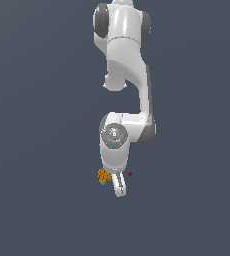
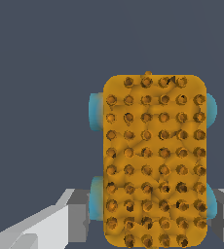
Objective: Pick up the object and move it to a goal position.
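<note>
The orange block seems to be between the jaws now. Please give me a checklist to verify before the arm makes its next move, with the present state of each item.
1. Orange block lies between the two fingers, as the wrist view shows: ok.
2. Fingers touch the block's sides: cannot tell; they stand close at both sides, but contact is not clear.
3. Block is centred in the gripper: cannot tell; in the exterior view it shows at the gripper's left side.
4. Red dot is visible and not covered: ok, just to the exterior view's right of the gripper.
5. Block already at the red dot: not ok; they are apart.
</note>
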Robot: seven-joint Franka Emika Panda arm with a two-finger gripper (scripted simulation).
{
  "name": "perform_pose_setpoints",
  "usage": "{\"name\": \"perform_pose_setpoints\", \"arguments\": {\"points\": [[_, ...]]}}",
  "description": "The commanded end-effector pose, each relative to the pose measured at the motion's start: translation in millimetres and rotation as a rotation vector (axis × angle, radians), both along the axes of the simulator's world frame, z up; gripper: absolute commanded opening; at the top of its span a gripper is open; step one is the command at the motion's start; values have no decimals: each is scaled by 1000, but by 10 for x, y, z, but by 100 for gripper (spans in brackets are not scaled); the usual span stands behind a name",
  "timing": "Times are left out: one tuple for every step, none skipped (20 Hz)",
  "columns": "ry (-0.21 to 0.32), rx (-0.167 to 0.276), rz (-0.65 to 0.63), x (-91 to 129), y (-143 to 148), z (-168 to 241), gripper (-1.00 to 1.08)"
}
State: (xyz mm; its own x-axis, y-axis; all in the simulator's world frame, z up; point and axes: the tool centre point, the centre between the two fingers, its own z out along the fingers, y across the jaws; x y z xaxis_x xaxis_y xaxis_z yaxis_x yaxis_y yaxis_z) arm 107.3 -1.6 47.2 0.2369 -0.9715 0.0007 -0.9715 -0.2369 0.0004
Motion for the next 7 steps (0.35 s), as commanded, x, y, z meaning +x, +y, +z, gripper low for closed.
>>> {"name": "perform_pose_setpoints", "arguments": {"points": [[0, 1, 3, 20, -71, 32, -100], [0, 1, 3, 24, -81, 36, -100], [0, 1, 3, 27, -80, 35, -100], [0, 1, 3, 28, -68, 31, -100], [0, 1, 3, 28, -48, 24, -100], [0, 1, 3, 28, -33, 19, -100], [0, 1, 3, 27, -28, 18, -100]]}}
